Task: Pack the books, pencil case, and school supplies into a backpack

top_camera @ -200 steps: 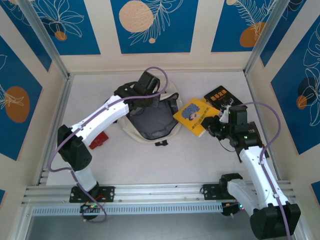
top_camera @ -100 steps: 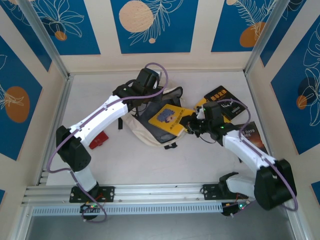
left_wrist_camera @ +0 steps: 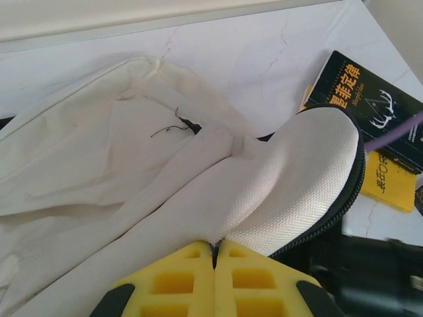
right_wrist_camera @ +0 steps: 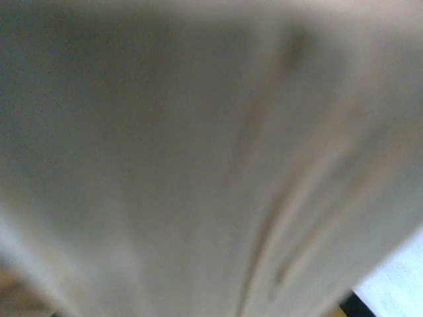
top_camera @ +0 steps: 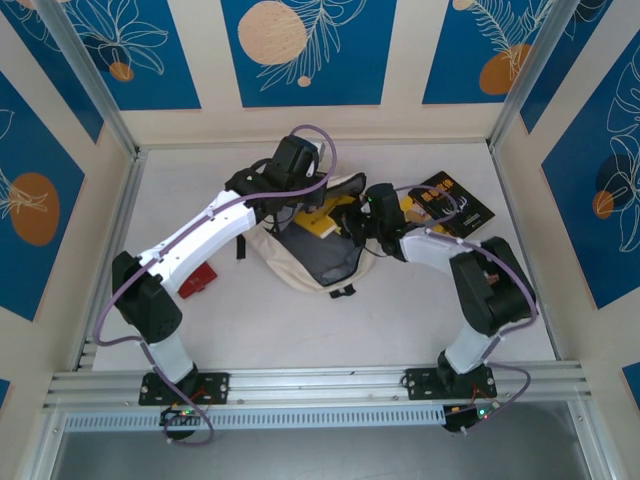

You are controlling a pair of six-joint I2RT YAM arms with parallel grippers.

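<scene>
A fold of cream canvas is being pinched at the bottom centre of the left wrist view by the left gripper (left_wrist_camera: 215, 261). Its yellow fingers are pressed together with no gap, and the backpack (left_wrist_camera: 132, 165) is being held up by its rim so that the mouth is kept open. In the overhead view, the right gripper (top_camera: 355, 215) is being reached in from the right of the frame to that same mouth. Its jaws are lost among dark straps and lining, and its own camera is being smothered by blurred grey-beige cloth, so how wide they stand cannot be told. A yellow book (top_camera: 318, 226) is being shown just left of that gripper's tip, partly inside the grey-lined opening. Its long axis seems to run from right to left into the bag, so pushing leftward in the frame is judged to be what seats it. Farther out, a black book (left_wrist_camera: 370, 105) with orange lettering is lying flat at the upper right of the table (top_camera: 400, 320), overlapping a second yellow book (left_wrist_camera: 390, 188). Both lie right of the backpack, nearer the right arm than the left, so that arm is judged better placed to fetch them. A small red object (top_camera: 197, 282) is lying at the left, beside the left arm.
</scene>
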